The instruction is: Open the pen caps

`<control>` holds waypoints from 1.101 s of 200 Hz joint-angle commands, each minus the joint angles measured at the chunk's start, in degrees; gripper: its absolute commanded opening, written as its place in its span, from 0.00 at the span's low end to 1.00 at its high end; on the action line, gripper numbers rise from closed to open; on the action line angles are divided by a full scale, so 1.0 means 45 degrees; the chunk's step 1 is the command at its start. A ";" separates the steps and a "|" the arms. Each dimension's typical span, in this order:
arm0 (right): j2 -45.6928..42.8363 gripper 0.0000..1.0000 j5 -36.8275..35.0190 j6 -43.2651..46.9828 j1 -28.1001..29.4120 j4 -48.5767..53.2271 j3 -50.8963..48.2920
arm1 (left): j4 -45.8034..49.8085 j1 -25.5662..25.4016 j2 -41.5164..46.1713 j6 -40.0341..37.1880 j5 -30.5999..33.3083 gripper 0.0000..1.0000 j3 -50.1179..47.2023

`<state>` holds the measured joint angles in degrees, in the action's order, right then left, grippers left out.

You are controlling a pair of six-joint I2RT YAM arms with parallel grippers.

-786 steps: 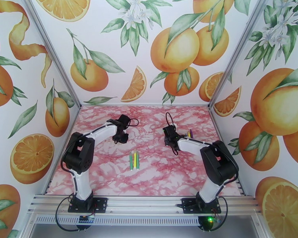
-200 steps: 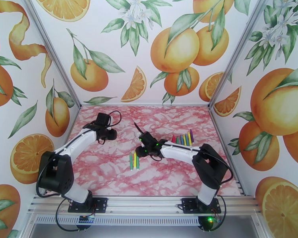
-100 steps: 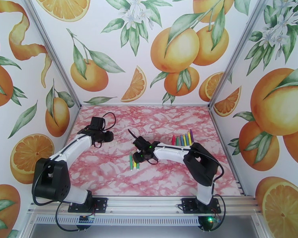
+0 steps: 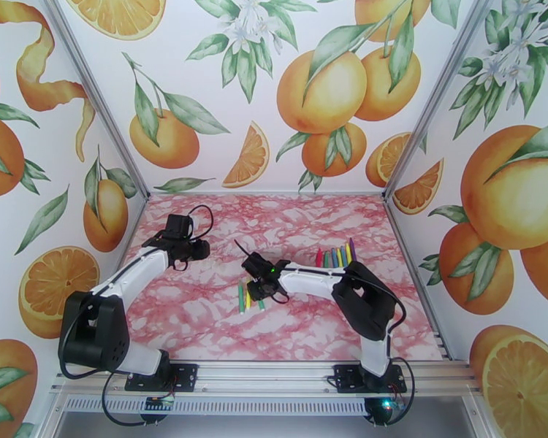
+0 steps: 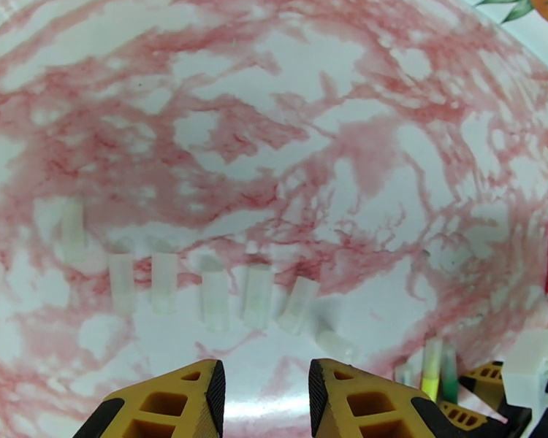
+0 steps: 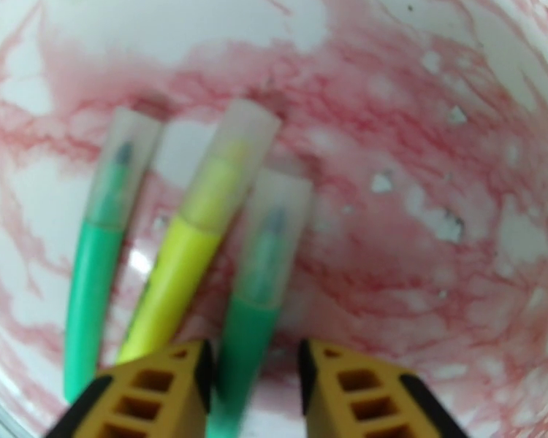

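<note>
Three pens (image 4: 245, 298) lie close together a little left of the middle of the table (image 4: 201, 326), their long axes running roughly from the near edge towards the far edge. Seen from the right wrist they are a green pen (image 6: 91, 286), a yellow pen (image 6: 173, 275) and a second green pen (image 6: 250, 319), fanned slightly. All three have clear pen caps (image 6: 234, 158) on, pointing away from the fingers. The second green pen's barrel runs straight between the right gripper (image 6: 252, 353). Its fingers (image 6: 314, 374) stand either side of the barrel, and bare table still shows on the right side, so they are released rather than clenched. The left gripper (image 5: 267, 374) hangs over the left half of the table, its fingers apart with nothing between them. Just beyond it is a row of loose caps (image 5: 214, 301), clear and lying flat. Most lie parallel, with their long axes pointing away from the fingers, and the last ones on the right are tilted. A second row of pens (image 4: 336, 257) lies side by side towards the right edge, also pointing near to far, and whether these are capped is too small to tell.
</note>
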<state>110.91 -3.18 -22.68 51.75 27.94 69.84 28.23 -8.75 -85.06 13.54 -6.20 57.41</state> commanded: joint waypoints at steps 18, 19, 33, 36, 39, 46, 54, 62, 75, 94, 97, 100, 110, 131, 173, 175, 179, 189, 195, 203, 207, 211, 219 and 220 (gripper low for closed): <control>0.0440 0.33 -0.1024 -0.0156 0.0044 0.0737 0.0334 | -0.0356 0.0080 0.0308 0.0216 -0.0319 0.37 -0.0120; 0.0455 0.33 -0.1028 -0.0156 0.0044 0.0740 0.0327 | -0.0355 0.0075 0.0308 0.0215 -0.0320 0.37 -0.0120; 0.0556 0.30 -0.1069 -0.0156 0.0044 0.0728 0.0355 | -0.0355 0.0071 0.0307 0.0263 -0.0397 0.37 -0.0101; 0.0583 0.30 -0.1061 -0.0156 0.0044 0.0714 0.0358 | -0.0372 0.0073 0.0308 0.0261 -0.0415 0.37 -0.0101; 0.0594 0.29 -0.1055 -0.0156 0.0044 0.0723 0.0356 | -0.0374 0.0075 0.0322 0.0276 -0.0412 0.37 -0.0101; 0.0646 0.27 -0.1069 -0.0155 0.0044 0.0700 0.0364 | -0.0375 0.0072 0.0342 0.0308 -0.0436 0.37 -0.0101; 0.0700 0.25 -0.1088 -0.0156 0.0044 0.0699 0.0368 | -0.0374 0.0085 0.0361 0.0328 -0.0473 0.37 -0.0101; 0.0714 0.24 -0.1136 -0.0156 0.0044 0.0704 0.0359 | -0.0404 0.0075 0.0381 0.0342 -0.0549 0.37 -0.0101; 0.0687 0.22 -0.1239 -0.0157 0.0044 0.0675 0.0348 | -0.0469 0.0071 0.0386 0.0369 -0.0750 0.37 -0.0101; 0.0448 0.20 -0.1528 -0.0117 0.0044 0.0500 0.0249 | -0.0654 0.0088 0.0228 0.0383 -0.1449 0.37 -0.0083; 0.0367 0.20 -0.1616 -0.0107 0.0044 0.0432 0.0205 | -0.0683 0.0087 0.0188 0.0374 -0.1584 0.37 -0.0072; 0.0293 0.20 -0.1686 -0.0104 0.0044 0.0333 0.0158 | -0.0716 0.0072 0.0158 0.0383 -0.1725 0.37 -0.0063; 0.0007 0.19 -0.1944 -0.0097 0.0044 0.0077 -0.0065 | -0.0863 0.0026 0.0067 0.0427 -0.2109 0.38 -0.0042; -0.0657 0.18 -0.2382 0.0141 0.0044 -0.0560 -0.0520 | -0.1411 -0.0115 0.0018 0.0570 -0.2847 0.38 -0.0109; -0.2091 0.17 -0.2167 0.0467 -0.0175 -0.2393 -0.1612 | -0.2716 -0.0482 -0.0545 0.1181 -0.5034 0.41 0.0115; -0.2158 0.16 -0.2092 0.0459 -0.0187 -0.2477 -0.1653 | -0.2757 -0.0522 -0.0565 0.1203 -0.5070 0.41 0.0129; -0.2288 0.16 -0.1971 0.0463 -0.0223 -0.2645 -0.1749 | -0.2863 -0.0584 -0.0604 0.1230 -0.5217 0.42 0.0178; -0.2650 0.16 -0.1686 0.0440 -0.0312 -0.3193 -0.2022 | -0.3134 -0.0792 -0.0685 0.1356 -0.5512 0.45 0.0248; -0.2853 0.16 -0.1474 0.0413 -0.0358 -0.3522 -0.2202 | -0.3328 -0.0937 -0.0731 0.1477 -0.5625 0.46 0.0269; -0.3089 0.16 -0.1194 0.0364 -0.0454 -0.3919 -0.2410 | -0.3561 -0.1092 -0.0819 0.1659 -0.5795 0.48 0.0323; -0.3196 0.16 -0.1055 0.0335 -0.0494 -0.4093 -0.2508 | -0.3675 -0.1172 -0.0871 0.1737 -0.5882 0.49 0.0347; -0.3312 0.16 -0.0895 0.0315 -0.0545 -0.4273 -0.2564 | -0.3750 -0.1246 -0.0909 0.1794 -0.5924 0.50 0.0412; -0.3483 0.16 -0.0647 0.0274 -0.0631 -0.4581 -0.2704 | -0.3923 -0.1396 -0.0980 0.1899 -0.5990 0.50 0.0496; -0.3499 0.16 -0.0615 0.0264 -0.0636 -0.4624 -0.2726 | -0.3946 -0.1405 -0.0991 0.1926 -0.5998 0.50 0.0510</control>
<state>98.45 -9.93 -21.39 50.06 15.20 59.57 16.01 -13.32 -88.51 19.88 -28.56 57.43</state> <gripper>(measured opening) 0.163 0.495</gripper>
